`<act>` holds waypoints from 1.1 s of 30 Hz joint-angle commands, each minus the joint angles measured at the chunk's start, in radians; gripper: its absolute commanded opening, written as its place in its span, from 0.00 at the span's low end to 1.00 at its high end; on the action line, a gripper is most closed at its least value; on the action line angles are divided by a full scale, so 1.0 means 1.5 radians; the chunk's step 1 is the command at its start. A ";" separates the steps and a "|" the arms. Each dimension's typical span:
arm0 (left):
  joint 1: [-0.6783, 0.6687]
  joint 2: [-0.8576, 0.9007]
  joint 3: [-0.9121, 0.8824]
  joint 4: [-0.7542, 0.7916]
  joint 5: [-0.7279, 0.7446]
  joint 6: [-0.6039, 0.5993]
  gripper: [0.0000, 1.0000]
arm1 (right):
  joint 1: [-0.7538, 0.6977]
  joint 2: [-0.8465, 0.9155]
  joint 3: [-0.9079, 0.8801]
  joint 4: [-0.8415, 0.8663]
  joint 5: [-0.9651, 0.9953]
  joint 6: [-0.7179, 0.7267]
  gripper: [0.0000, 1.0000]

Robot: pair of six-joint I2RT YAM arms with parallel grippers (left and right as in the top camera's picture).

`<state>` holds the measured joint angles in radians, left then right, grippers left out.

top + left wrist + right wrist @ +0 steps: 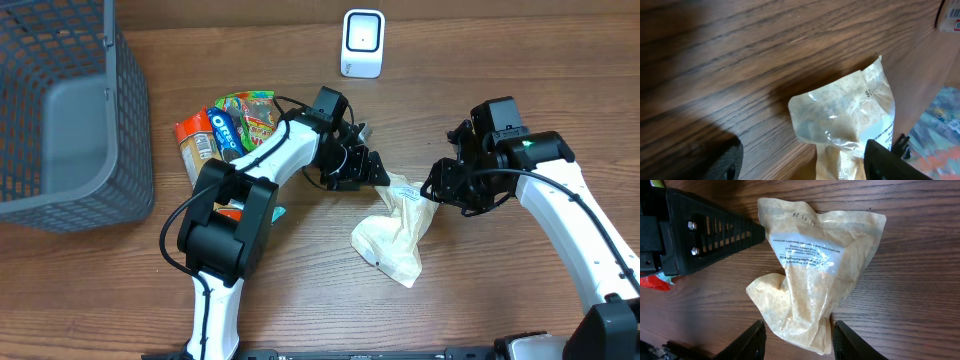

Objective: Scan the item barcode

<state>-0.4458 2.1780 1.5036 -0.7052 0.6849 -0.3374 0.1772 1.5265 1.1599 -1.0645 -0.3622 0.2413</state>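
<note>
The pouch (pixel 395 235) lies crumpled on the table (pixel 500 290), just toward 4 o'clock from the middle of the overhead view. It is pale beige, with a printed white label and a date stamp facing up in the right wrist view (pixel 815 270).

The right gripper (pixel 435 190) sits at the pouch's 1 o'clock end. Its fingers (pixel 756 341) hover part open above the pouch's narrow end, not grasping it.

The left gripper (pixel 375 172) is at the pouch's 11 o'clock corner. Its jaws stand wide apart, released, and one finger (pixel 715 232) touches the corner with its tip. In the left wrist view the pouch (pixel 845 115) lies between and ahead of the spread fingers (pixel 727 160).

The scanner (pixel 362 43) stands well apart at 12 o'clock. At 10 o'clock lie an Oreo pack (pixel 225 128), a can (pixel 195 145) and a candy bag (pixel 250 112), touching one another. Beyond them stands a basket (pixel 130 120).
</note>
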 commanded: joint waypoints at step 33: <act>-0.027 0.071 0.003 0.081 0.091 -0.048 0.04 | -0.002 -0.013 0.018 -0.001 0.001 -0.007 0.44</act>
<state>-0.5079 2.2616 1.5040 -0.5705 0.8200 -0.4156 0.1772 1.5265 1.1599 -1.0668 -0.3618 0.2352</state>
